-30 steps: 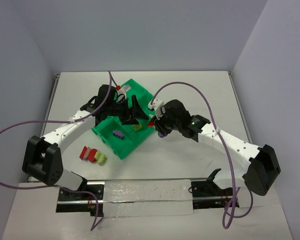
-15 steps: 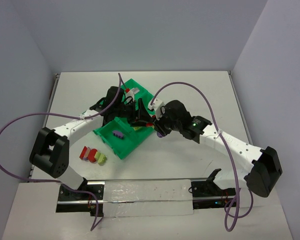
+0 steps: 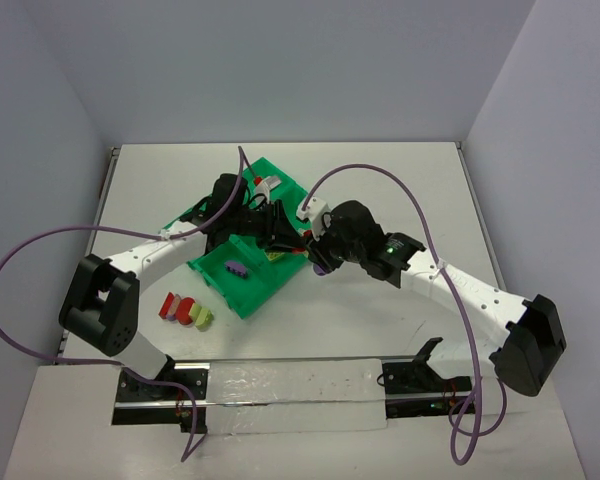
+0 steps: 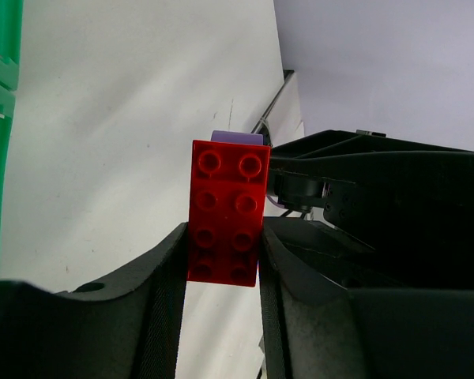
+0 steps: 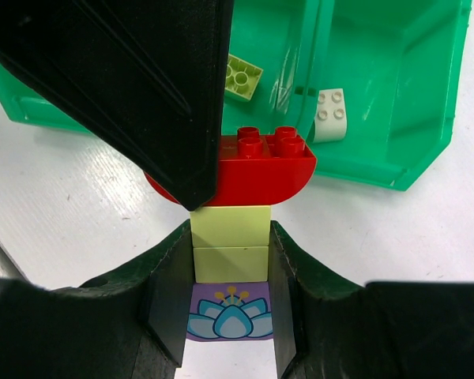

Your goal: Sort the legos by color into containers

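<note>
the two grippers meet at the right edge of the tray (image 3: 242, 298), sharing one stack (image 5: 231, 253) of legos. the right gripper (image 5: 231, 272) is clamped on the stack. its fingers press the sides of two yellow-green bricks (image 5: 231, 227). a purple brick (image 5: 231, 320) with a flower print sits below them, also between the fingers, and a red brick (image 5: 261, 170) with a rounded underside sits on top. the left gripper (image 4: 223, 241) is closed on that red brick, with both fingers touching its long sides and its studs facing the left wrist camera. a sliver of the purple brick shows past its far end. the stack is held off the table (image 3: 380, 180). in the right wrist view white tabletop lies behind it and the tray starts just beyond. inside the tray a single yellow-green piece (image 5: 243, 76) lies in one compartment and a white piece (image 5: 329, 114) lies across a divider from it. a loose purple piece (image 3: 237, 267) lies in the near compartment. on the table, near the tray's left side and apart from it, a short row (image 3: 185, 311) of red, yellow-green and yellow bricks lies untouched.
</note>
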You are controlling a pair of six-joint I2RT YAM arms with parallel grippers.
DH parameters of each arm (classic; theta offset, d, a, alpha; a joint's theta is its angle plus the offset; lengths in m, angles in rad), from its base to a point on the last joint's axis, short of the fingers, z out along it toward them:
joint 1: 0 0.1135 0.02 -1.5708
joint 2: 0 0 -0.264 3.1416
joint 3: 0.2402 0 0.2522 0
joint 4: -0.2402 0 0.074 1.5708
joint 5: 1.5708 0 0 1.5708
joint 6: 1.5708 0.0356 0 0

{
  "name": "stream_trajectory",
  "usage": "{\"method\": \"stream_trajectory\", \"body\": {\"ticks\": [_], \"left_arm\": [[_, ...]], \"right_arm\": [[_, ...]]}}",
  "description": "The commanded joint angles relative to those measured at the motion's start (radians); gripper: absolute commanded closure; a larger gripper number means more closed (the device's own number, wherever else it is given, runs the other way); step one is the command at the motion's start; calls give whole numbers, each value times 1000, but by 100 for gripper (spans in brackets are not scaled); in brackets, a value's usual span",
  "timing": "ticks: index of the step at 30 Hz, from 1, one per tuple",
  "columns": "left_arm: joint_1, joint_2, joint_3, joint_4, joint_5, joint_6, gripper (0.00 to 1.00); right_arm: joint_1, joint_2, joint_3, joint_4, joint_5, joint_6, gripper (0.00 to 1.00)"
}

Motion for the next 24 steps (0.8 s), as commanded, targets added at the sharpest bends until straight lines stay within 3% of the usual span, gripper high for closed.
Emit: {"method": "stream_trajectory", "body": {"ticks": [1,24], "left_arm": [[10,-12,54,-29,-30,19,100],[124,-95,51,-101,-73,50,100]], "right_arm": [[8,-41,-47,93,2,-5,100],[0,18,-125,111,68,50,100]]}}
